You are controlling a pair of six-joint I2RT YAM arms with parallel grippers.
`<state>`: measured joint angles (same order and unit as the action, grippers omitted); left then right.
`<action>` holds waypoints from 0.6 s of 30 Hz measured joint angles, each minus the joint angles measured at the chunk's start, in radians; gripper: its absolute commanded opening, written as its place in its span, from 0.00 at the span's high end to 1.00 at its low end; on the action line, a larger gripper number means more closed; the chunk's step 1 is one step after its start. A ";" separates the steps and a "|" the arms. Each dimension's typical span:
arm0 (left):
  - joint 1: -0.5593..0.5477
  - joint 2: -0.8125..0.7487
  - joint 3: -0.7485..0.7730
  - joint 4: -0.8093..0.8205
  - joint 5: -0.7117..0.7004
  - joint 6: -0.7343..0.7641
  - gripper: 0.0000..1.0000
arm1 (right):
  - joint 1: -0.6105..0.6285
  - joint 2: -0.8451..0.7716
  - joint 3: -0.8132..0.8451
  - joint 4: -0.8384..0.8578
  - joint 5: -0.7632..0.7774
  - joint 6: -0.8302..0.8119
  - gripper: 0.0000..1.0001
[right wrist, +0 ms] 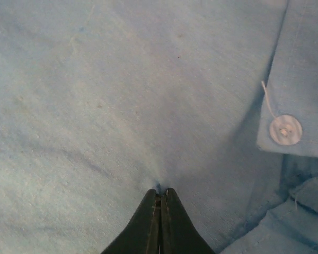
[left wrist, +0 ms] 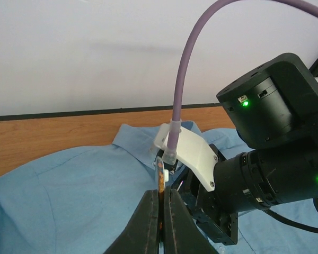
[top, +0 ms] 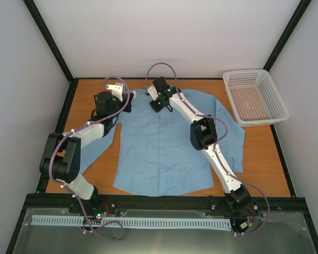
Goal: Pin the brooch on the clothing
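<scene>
Overhead, the shirt [top: 159, 153] lies flat on the surface [top: 259, 159]; left wrist: the left gripper [left wrist: 160, 194], jaws clenched on the brooch [left wrist: 161, 177], sits near the collar [left wrist: 132, 138]; right wrist: the right gripper [right wrist: 160, 191], jaws clenched, pinches shirt cloth beside that collar.

The shirt [top: 159, 153] is light blue and long-sleeved. It lies spread front-up in the middle of the desk, with its collar toward the far edge and its hem toward the near edge. A small pucker of cloth near the collar is nipped in the right end effector [right wrist: 160, 191]. The brooch [left wrist: 161, 182] shows edge-on as a thin brownish sliver. It stands upright, clamped in the left end effector [left wrist: 160, 197], over the shirt beside the collar.
</scene>
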<state>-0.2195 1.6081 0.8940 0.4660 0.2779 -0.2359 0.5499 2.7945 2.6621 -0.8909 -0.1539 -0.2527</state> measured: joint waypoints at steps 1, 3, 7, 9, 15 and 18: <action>0.000 0.003 0.000 0.001 0.000 0.000 0.99 | 0.001 0.000 0.000 0.004 -0.002 -0.005 0.97; 0.000 0.016 0.003 -0.002 0.000 0.003 0.99 | 0.000 0.000 -0.003 0.014 -0.007 -0.011 0.97; 0.000 0.069 0.035 -0.021 0.000 0.015 0.99 | -0.006 -0.008 -0.019 0.029 -0.023 -0.016 0.97; 0.000 0.084 0.040 -0.024 0.000 0.019 0.99 | -0.007 -0.014 -0.027 0.032 -0.028 -0.016 0.97; 0.000 0.106 0.053 -0.026 0.006 0.027 0.99 | -0.008 -0.087 -0.121 0.035 -0.049 -0.012 0.97; 0.000 0.140 0.076 -0.032 0.013 0.055 0.99 | -0.012 -0.149 -0.194 0.055 -0.074 -0.004 0.97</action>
<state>-0.2195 1.7477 0.9703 0.4335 0.2909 -0.1810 0.5381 2.6453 2.4683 -0.8364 -0.2283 -0.2569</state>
